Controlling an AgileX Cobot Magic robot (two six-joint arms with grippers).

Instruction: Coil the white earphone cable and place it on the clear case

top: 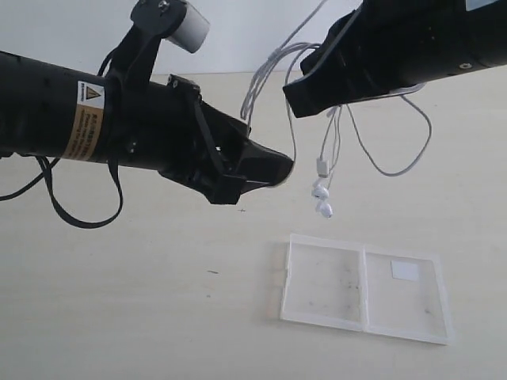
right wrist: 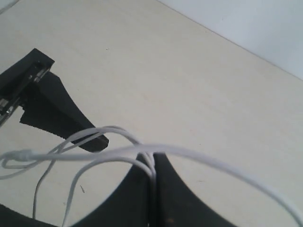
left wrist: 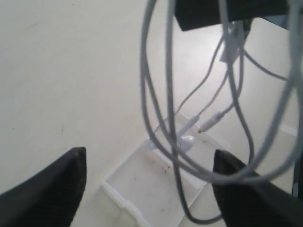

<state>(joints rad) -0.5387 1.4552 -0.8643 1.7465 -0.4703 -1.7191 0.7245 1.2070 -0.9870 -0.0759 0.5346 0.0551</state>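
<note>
The white earphone cable (top: 322,166) hangs in loose loops from my right gripper (top: 299,96), which is shut on several strands (right wrist: 189,152) of it. Its two earbuds (top: 322,199) dangle above the table, just up-left of the clear case (top: 325,281). The case lies open and flat, with a white sticker (top: 405,271) on its right panel. My left gripper (top: 273,168) is beside the hanging loops, left of the earbuds. Its jaws (left wrist: 149,156) stand wide open; cable strands (left wrist: 169,71) hang in front of them unclamped, and the case (left wrist: 142,184) shows below.
The pale table (top: 142,317) carries only the case. Thick black robot cables (top: 71,218) droop under the left arm. A white wall (right wrist: 255,23) bounds the table's far edge. The left gripper's finger (right wrist: 52,113) shows in the right wrist view.
</note>
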